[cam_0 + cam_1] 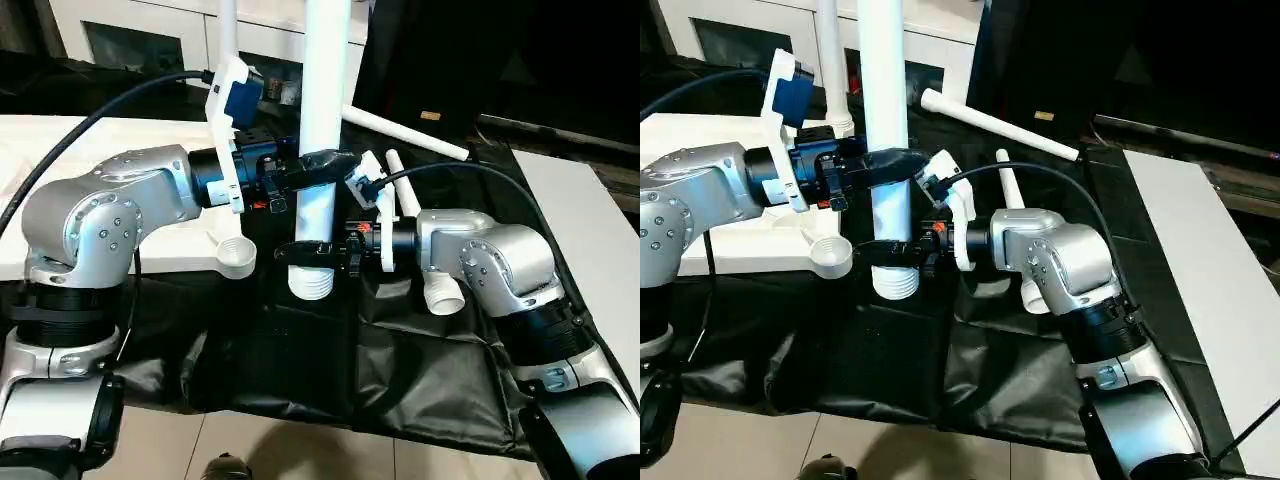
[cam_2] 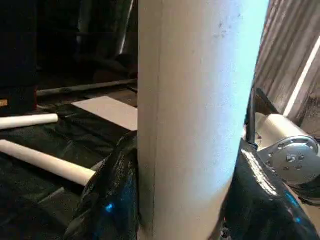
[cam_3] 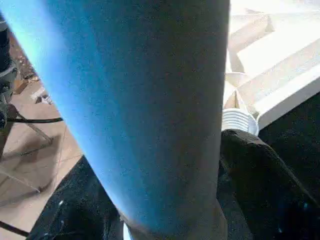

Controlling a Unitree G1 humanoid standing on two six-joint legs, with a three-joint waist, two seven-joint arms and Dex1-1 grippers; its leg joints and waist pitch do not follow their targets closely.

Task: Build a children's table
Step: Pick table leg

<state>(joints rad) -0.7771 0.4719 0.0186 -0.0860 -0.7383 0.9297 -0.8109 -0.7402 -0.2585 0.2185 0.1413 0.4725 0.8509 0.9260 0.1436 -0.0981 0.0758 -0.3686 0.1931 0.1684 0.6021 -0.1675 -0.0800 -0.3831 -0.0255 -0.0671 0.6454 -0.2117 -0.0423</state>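
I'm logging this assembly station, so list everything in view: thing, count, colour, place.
held leg: one, white, upright between both grippers, ribbed end down, beside the corner socket
tabletop: one, white, on the robot's left, round corner socket at its near corner
loose legs: at least two, white, lying on the black cover behind the right arm
standing leg: one, white, upright behind the left gripper
black cover: one, spread under the work
cabinet: one, white with dark doors, at the back
left gripper: black fingers closed on the held leg, higher up
right gripper: black fingers around the held leg near its ribbed end
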